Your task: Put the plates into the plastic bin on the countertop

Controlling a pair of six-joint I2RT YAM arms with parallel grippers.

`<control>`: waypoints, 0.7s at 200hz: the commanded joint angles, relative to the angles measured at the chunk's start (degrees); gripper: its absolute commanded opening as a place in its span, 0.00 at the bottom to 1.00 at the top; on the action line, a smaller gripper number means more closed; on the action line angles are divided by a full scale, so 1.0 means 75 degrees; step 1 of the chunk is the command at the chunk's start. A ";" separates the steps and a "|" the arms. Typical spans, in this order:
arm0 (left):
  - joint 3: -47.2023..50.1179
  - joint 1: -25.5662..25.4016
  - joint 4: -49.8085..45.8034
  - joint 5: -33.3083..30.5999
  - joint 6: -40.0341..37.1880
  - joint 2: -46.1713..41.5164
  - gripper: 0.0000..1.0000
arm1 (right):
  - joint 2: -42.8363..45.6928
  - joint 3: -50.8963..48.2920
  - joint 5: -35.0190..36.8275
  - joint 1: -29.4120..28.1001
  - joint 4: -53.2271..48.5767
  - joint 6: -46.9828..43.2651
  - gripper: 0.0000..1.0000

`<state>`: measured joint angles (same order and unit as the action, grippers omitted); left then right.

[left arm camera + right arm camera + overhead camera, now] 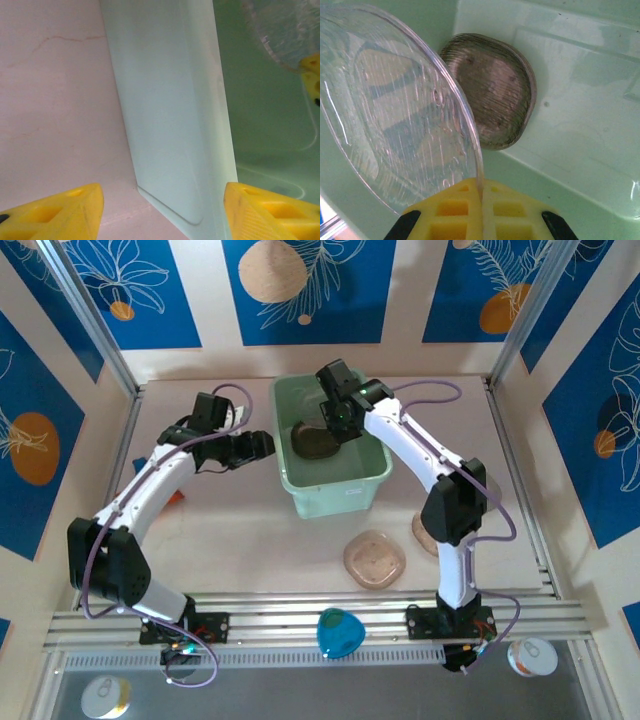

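Right claw [481, 197] clamps clear plate [395, 110] inside plastic bin [580, 125]

Shut on the rim: light, stiff, slick plastic, likely best pinched at its edge. Beyond, brown plates [492, 90] lie stacked on the bin floor; left claw [160, 210] gapes astride its wall

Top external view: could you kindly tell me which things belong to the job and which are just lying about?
Job: plastic bin; brown plates in it; clear plate in right gripper; pink plate on countertop.
Lying about: blue object; orange packet; round container; second round container.
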<state>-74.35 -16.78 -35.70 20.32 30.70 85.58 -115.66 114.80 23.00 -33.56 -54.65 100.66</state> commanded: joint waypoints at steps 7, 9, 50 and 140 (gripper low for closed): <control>-0.0215 0.0247 -0.0279 -0.0306 -0.0276 -0.0207 0.65 | -0.0500 0.0623 -0.0162 -0.0084 -0.0570 0.0285 0.00; -0.0207 0.0254 -0.0279 -0.0306 -0.0282 -0.0207 0.65 | -0.0542 0.0652 -0.0170 -0.0084 -0.0598 0.0303 0.00; -0.0135 0.0424 -0.0325 -0.0283 -0.0318 -0.0202 0.65 | -0.1178 0.1152 -0.0155 -0.0177 -0.0808 0.0619 0.00; -0.0116 0.0853 -0.0524 -0.0009 -0.0588 -0.0115 0.66 | -0.2451 0.2041 0.0384 -0.0330 -0.1281 0.1063 0.00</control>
<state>-74.65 -11.75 -38.02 19.05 28.10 85.52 -131.94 128.51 23.70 -35.88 -60.99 105.82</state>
